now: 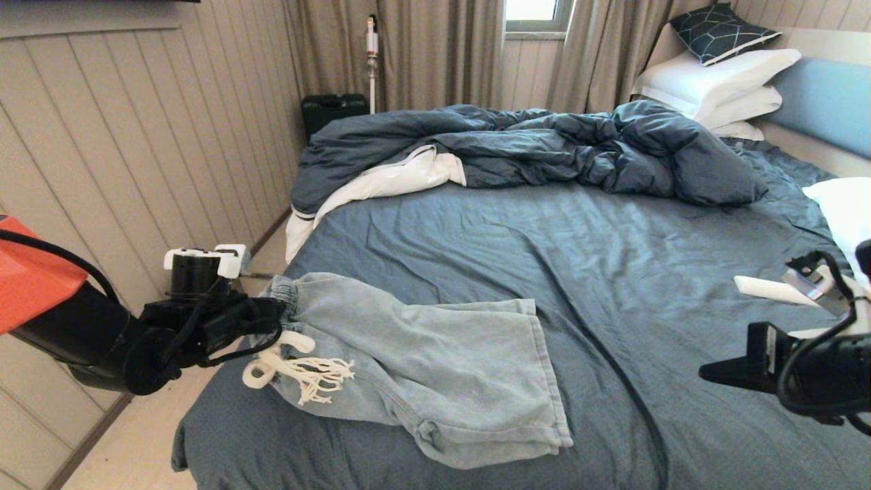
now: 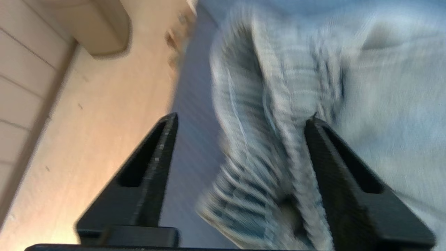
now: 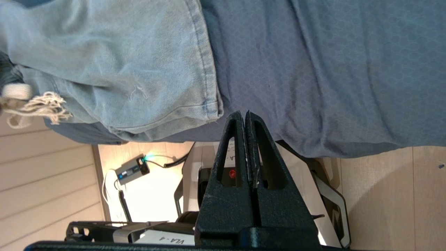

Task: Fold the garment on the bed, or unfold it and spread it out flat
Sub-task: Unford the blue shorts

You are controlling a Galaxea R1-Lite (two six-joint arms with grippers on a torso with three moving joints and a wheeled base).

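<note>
The garment (image 1: 435, 361), pale blue shorts, lies on the bed (image 1: 544, 238) near its front left corner, waistband to the left, legs to the right. Its white frayed drawstring (image 1: 299, 367) trails off the waistband. My left gripper (image 1: 275, 320) is at the waistband, open. In the left wrist view the gathered waistband (image 2: 271, 104) sits between the spread fingers of the left gripper (image 2: 242, 118), with sheet showing beside one finger. My right gripper (image 1: 704, 373) hovers over the bed's front right, shut and empty. In the right wrist view the right gripper (image 3: 245, 113) is clear of the leg hem (image 3: 209, 87).
A rumpled dark blue duvet (image 1: 544, 146) covers the far half of the bed. White pillows (image 1: 721, 82) stack by the headboard, with another pillow (image 1: 844, 211) at the right edge. The panelled wall and floor (image 1: 136, 435) lie left of the bed. A black case (image 1: 333, 109) stands far left.
</note>
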